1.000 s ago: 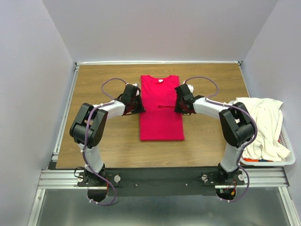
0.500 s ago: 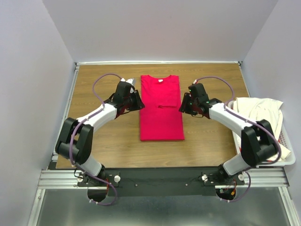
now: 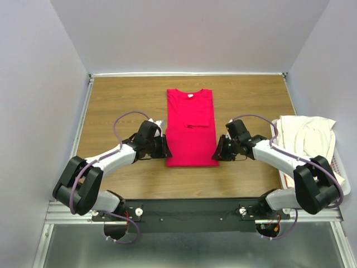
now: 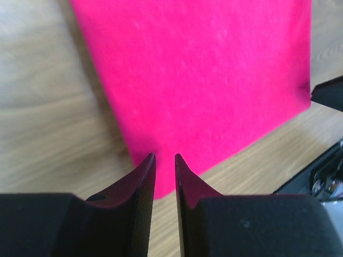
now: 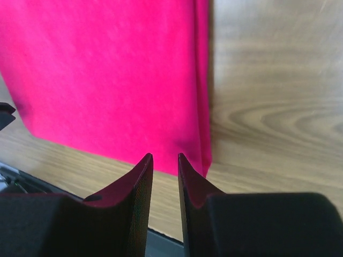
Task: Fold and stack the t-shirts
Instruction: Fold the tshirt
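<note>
The crimson-red t-shirt (image 3: 189, 128) lies flat in the middle of the table, folded into a long narrow strip with its collar at the far end. My left gripper (image 3: 164, 152) sits low at its near left corner, my right gripper (image 3: 217, 156) at its near right corner. In the left wrist view the left gripper (image 4: 165, 156) stands slightly open, tips just over the red cloth (image 4: 203, 75), nothing between them. The right gripper (image 5: 165, 155) is likewise slightly open above the red hem (image 5: 107, 75). A cream-white t-shirt (image 3: 308, 139) lies heaped in the basket.
The white slatted laundry basket (image 3: 341, 192) sits at the table's right edge, beside the right arm's elbow. Bare wood table (image 3: 122, 100) surrounds the red shirt on the left, far side and right. The black front rail (image 3: 184, 209) runs on the near side of both grippers.
Both grippers have drawn back from the red shirt's middle sides to its near corners and are low. The shirt itself has not moved.
</note>
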### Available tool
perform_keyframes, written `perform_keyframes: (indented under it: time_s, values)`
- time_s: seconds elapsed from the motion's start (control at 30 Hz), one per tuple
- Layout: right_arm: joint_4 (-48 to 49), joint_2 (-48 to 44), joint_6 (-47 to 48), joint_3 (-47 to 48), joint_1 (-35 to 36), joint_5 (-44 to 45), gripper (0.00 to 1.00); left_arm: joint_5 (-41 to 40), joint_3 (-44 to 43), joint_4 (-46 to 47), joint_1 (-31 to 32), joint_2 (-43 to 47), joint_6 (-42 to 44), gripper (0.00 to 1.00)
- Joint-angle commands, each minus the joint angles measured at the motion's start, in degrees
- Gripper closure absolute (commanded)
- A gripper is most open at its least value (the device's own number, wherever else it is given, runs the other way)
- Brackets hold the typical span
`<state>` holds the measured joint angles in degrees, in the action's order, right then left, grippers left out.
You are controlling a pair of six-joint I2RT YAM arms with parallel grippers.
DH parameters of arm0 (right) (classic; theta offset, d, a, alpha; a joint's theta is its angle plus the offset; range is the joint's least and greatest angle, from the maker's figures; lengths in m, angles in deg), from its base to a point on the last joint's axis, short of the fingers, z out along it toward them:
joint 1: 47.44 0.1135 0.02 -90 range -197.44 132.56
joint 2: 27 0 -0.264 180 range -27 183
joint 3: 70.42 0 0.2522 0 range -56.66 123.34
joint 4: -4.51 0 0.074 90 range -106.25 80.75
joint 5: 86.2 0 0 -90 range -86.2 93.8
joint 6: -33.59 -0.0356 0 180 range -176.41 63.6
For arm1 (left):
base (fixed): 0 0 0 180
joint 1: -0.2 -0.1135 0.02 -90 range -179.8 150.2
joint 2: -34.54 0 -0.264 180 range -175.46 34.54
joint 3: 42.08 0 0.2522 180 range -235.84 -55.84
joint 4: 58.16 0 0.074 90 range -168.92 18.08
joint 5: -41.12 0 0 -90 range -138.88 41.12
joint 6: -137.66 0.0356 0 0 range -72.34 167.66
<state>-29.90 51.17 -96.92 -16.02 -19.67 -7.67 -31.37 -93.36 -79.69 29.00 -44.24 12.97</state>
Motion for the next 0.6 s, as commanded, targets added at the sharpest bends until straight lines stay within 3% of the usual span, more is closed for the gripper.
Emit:
perform_keyframes:
  time_s: [0.0,0.37,0.57]
  values:
    - [-1.0,-1.5,-2.1,-3.1,0.8,-2.2,0.68,0.6,2.1,-1.0,1.7,1.8,-1.5,0.72]
    - [-1.8,-4.2,-3.8,-7.1,0.8,-0.2,0.67,-1.9,3.4,-3.8,3.4,1.9,-2.0,0.74]
    - [-3.2,-8.2,-6.2,-8.1,0.8,1.5,0.57,-4.2,1.4,-10.7,3.2,6.0,-3.3,0.56]
